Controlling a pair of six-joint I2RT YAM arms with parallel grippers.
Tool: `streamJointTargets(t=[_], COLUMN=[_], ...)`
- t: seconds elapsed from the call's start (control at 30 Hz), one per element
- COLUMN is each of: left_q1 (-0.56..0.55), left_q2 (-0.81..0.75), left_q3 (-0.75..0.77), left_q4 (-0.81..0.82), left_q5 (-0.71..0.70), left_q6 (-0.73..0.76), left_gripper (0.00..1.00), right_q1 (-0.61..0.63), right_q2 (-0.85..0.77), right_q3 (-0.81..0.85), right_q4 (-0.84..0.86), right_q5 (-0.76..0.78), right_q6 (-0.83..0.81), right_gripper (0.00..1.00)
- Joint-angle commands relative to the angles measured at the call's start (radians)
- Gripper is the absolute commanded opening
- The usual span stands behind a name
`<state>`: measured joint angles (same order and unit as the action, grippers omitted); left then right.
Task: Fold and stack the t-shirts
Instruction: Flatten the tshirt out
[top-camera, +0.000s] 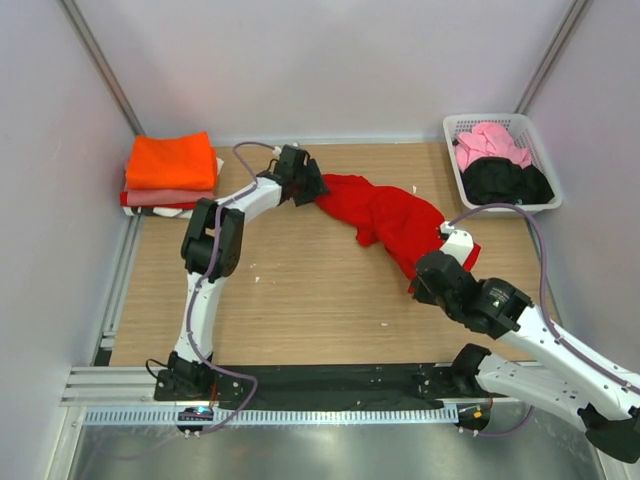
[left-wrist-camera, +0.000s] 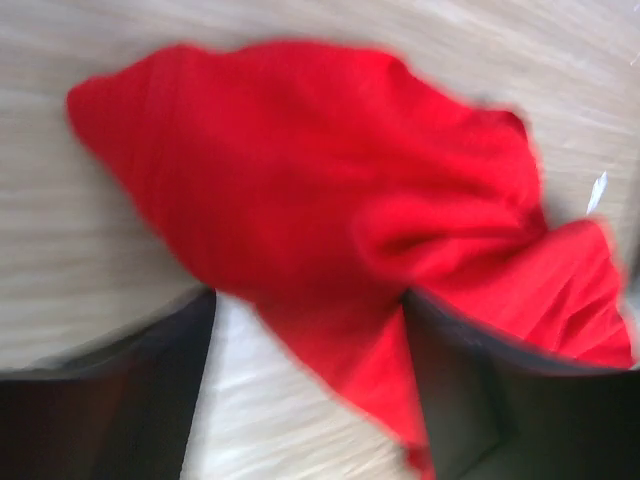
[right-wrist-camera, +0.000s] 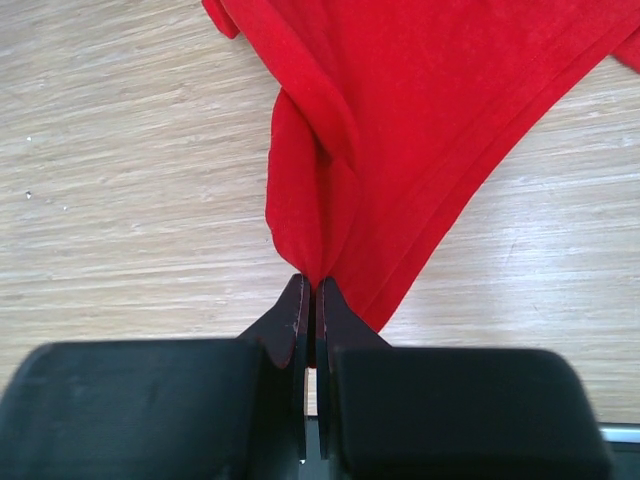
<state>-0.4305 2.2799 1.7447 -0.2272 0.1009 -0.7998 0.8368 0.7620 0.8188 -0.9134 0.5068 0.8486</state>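
T-shirt (top-camera: 385, 212) (red) axis far-left to near-right | right gripper (right-wrist-camera: 310, 287) pinches it | left gripper (top-camera: 314, 189) parted

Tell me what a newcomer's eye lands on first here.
The bright red t-shirt lies crumpled across the middle of the table between the two arms. The right gripper is shut on its near edge, and the left gripper stands open around its far end. Next come the folded stack, topped by an orange shirt, far left, and the white basket holding a pink shirt and a black shirt, far right.
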Motion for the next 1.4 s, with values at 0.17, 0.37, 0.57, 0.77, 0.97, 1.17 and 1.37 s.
streamJointTargets(t=[0.17,0.37,0.57,0.77,0.97,1.17,1.37], left_q1=[-0.001,-0.002,-0.001,0.079,0.116,0.102,0.102], left_q2=[0.055,-0.252,-0.491,-0.320,-0.213,-0.561,-0.775], left_q3=[0.088,0.125,0.299,0.456,0.370,-0.043,-0.415], left_q4=[-0.050,-0.518,-0.877,-1.017,-1.103,-0.865,-0.657], left_q5=[0.005,-0.229,-0.400,-0.316,-0.265,-0.290,-0.294], left_q6=[-0.003,0.140,0.284,0.372,0.352,0.284,0.206], left_gripper=[0.00,0.00,0.08,0.24,0.59,1.00,0.97], right_q1=[0.004,0.005,0.005,0.004,0.005,0.004,0.005], right_q2=[0.010,-0.015,-0.070,-0.009,0.034,0.039,0.069], right_q3=[0.028,0.149,0.313,0.297,0.178,0.166,0.151], right_q4=[0.013,-0.070,-0.238,-0.237,-0.134,-0.133,-0.110], right_q5=[0.001,0.068,0.284,0.389,0.276,0.275,0.273], right_q6=[-0.009,-0.023,-0.008,-0.010,0.007,0.006,0.001], right_gripper=[0.01,0.01,0.01,0.01,0.01,0.01,0.01])
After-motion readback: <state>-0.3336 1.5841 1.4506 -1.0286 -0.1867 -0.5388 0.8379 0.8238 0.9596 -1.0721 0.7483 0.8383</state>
